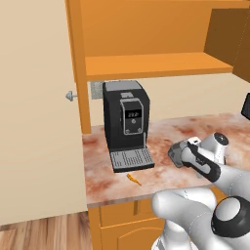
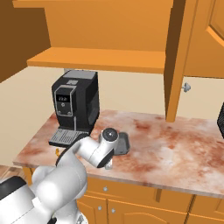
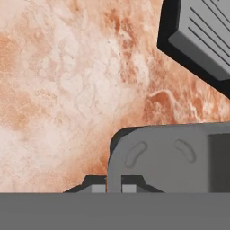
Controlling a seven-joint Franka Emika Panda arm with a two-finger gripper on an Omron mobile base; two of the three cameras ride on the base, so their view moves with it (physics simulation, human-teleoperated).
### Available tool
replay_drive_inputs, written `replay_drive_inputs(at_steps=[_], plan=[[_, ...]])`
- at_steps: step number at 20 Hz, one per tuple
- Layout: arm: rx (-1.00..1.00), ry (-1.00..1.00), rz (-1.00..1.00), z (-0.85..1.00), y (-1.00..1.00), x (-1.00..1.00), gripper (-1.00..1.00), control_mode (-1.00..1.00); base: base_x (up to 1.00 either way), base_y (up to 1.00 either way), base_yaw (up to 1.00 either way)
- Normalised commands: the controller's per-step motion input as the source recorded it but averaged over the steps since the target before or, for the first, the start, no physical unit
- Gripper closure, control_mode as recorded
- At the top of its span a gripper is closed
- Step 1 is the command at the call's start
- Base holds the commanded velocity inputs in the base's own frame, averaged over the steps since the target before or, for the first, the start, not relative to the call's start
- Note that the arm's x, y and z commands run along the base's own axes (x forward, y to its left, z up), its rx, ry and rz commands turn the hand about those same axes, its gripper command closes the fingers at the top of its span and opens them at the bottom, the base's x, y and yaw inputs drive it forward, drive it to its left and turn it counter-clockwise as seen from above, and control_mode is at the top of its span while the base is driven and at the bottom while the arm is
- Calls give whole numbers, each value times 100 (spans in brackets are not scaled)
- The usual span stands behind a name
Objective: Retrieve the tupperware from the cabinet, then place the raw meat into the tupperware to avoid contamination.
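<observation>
The cabinet (image 1: 156,34) stood open above and beyond the fingers, its inner shelf (image 1: 156,65) bare, one door swung wide with a small round silver knob (image 1: 71,95) on its edge. Below it ran the marbled reddish countertop (image 2: 175,144), the surface the fingers worked over.

The black coffee machine (image 1: 124,122) sat on the counter beyond the fingers and to their left as the left base camera saw it, its grey drip tray (image 1: 131,159) jutting toward the front edge; in the hand view a corner of that ribbed tray (image 3: 202,40) lay ahead of the fingertips.

The gripper (image 3: 114,187) hung low over the counter, and its two fingers (image 3: 98,188) were pinched on the rim of a grey tupperware (image 3: 170,157) — a rounded-corner container just ahead of them. From the right base camera the tupperware (image 2: 123,143) was held just above the counter beside the wrist.

The raw meat (image 1: 133,179) — a thin orange-brown sliver — lay on the counter in front of the drip tray, apart from the fingers and to their left in the left base view.
</observation>
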Motion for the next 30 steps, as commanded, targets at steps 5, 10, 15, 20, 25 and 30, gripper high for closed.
replay_drive_inputs(at_steps=[5, 10, 15, 20, 25, 30], plan=[[0, 4, 0, 0, 0, 1, 100, -100, 0, 0, 0], [-1, 4, 0, 0, 3, 3, -100, -100, 0, 0, 0], [0, 3, 0, 0, 3, 3, -100, -100, 0, 0, 0], [-1, 1, 0, 3, 0, 0, -100, -100, 0, 0, 0], [-4, 0, 0, 16, 4, -2, -100, -100, 0, 0, 0], [-11, -1, 0, 33, 13, -9, -100, -100, 0, 0, 0]])
